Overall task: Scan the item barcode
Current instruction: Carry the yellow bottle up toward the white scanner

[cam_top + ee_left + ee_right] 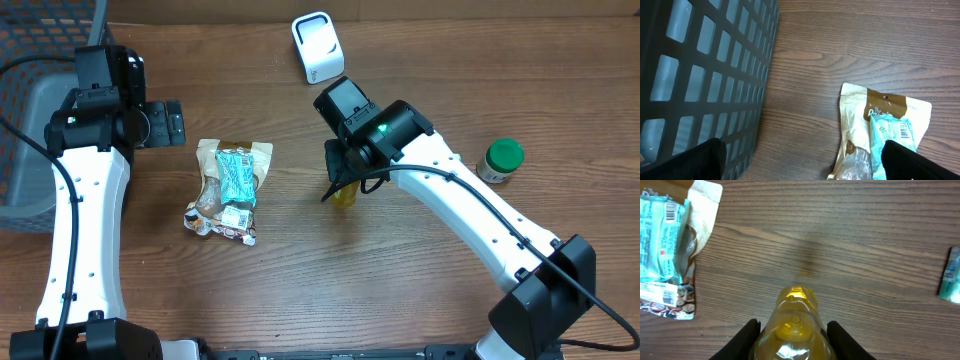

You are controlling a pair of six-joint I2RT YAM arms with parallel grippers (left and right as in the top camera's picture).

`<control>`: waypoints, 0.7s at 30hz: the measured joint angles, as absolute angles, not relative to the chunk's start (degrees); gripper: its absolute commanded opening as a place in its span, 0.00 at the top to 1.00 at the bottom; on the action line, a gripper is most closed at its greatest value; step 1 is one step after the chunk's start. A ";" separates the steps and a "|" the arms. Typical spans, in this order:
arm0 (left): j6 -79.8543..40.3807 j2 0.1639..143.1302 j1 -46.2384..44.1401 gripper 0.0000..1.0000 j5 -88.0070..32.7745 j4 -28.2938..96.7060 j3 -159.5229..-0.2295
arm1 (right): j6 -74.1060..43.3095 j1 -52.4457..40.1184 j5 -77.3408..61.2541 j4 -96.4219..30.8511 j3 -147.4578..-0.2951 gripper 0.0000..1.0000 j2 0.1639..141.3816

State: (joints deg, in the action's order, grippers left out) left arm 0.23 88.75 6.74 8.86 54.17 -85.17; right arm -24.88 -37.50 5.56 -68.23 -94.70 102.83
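Here, the right fingers (747, 340) are clamped on either side of a yellow bottle (795, 312), which stands on the wooden tabletop (430, 290) near its centre. From overhead the bottle shows as a patch of yellow just under the right arm's wrist, below and slightly right of the white scanner (317, 46), which sits apart from it at the far edge of the tabletop.

The left fingers (920, 162) are spread wide with nothing between them, poised over bare wood between a dark mesh basket (700, 75) and a tan snack pouch (860, 120). A teal packet (892, 132) with a printed barcode facing up lies on top of that pouch, and a printed label with a barcode is at the pouch's near end.

A green-lidded jar (500, 160) stands alone toward the right side, right beside the right forearm.
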 measured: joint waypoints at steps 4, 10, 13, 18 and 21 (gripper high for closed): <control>0.23 88.75 6.74 0.00 8.86 54.17 -85.17 | -25.06 -37.50 6.02 -68.18 -94.70 0.63 102.83; 0.23 88.75 6.74 0.00 8.86 54.17 -85.17 | -25.15 -37.50 6.26 -68.10 -94.70 0.64 102.83; 0.23 88.75 6.74 0.01 8.86 54.17 -85.17 | -25.23 -37.50 6.31 -68.07 -94.70 0.65 102.83; 0.23 88.75 6.74 0.01 8.86 54.17 -85.17 | -25.23 -37.50 6.42 -68.10 -94.70 0.70 102.83; 0.23 88.75 6.74 0.00 8.86 54.17 -85.19 | -25.26 -37.50 6.39 -68.10 -94.70 0.75 102.83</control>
State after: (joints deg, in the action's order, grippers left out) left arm 0.23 88.75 6.74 8.86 54.17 -85.19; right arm -25.26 -37.50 6.39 -68.10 -94.70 102.83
